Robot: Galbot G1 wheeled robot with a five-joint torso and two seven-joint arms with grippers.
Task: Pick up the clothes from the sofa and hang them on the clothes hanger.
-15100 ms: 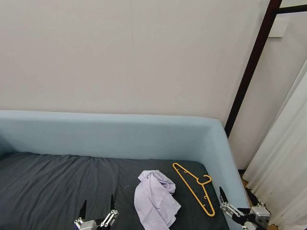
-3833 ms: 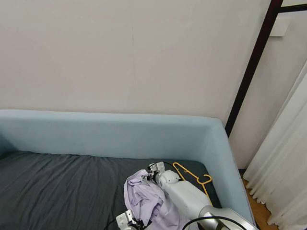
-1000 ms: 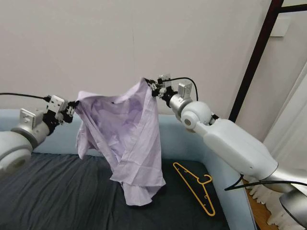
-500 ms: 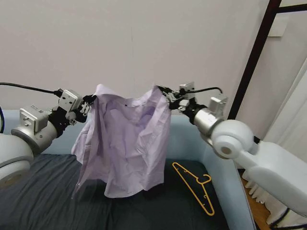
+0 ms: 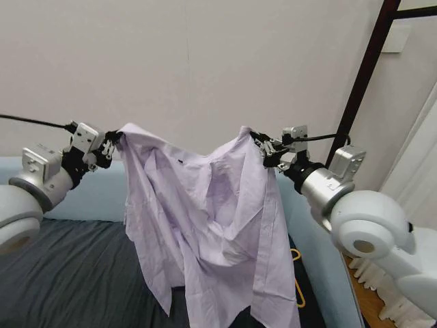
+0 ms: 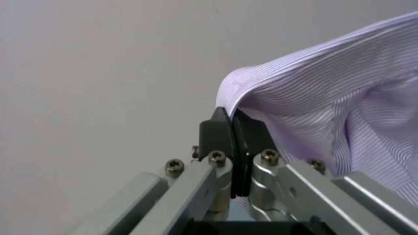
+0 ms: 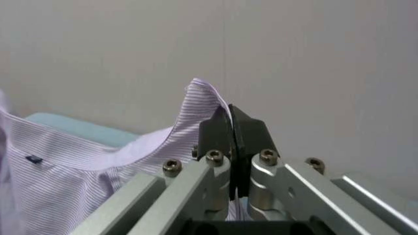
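Both arms are up, and the pale lilac pinstriped cotton shirt (image 5: 205, 225) is strung out between them, high above the light blue upholstered sofa (image 5: 95, 198). The left gripper (image 5: 113, 142) sits above the sofa's backrest, toward its left part. It is pinched tight on one top corner of the shirt. In the left wrist view the black fingertips (image 6: 216, 134) press flat together, with the striped hem caught between them and curling over the tips.

Across from it, the right gripper (image 5: 265, 149) hangs at about the same level above the sofa's right end. It is clamped the same way: its black pads (image 7: 214, 129) meet with no gap, and a peak of striped cloth pokes up out of the pinch.

The shirt's top edge sags in a shallow curve between the two grips. The body hangs open and loose in front of the sofa's backrest, down over its dark grey seat cushion (image 5: 61, 273). Whether the hem touches the seat cannot be told.

A thin orange clothes hanger (image 5: 295, 255) lies on the sofa's seat by the right armrest, mostly hidden behind the hanging cloth.
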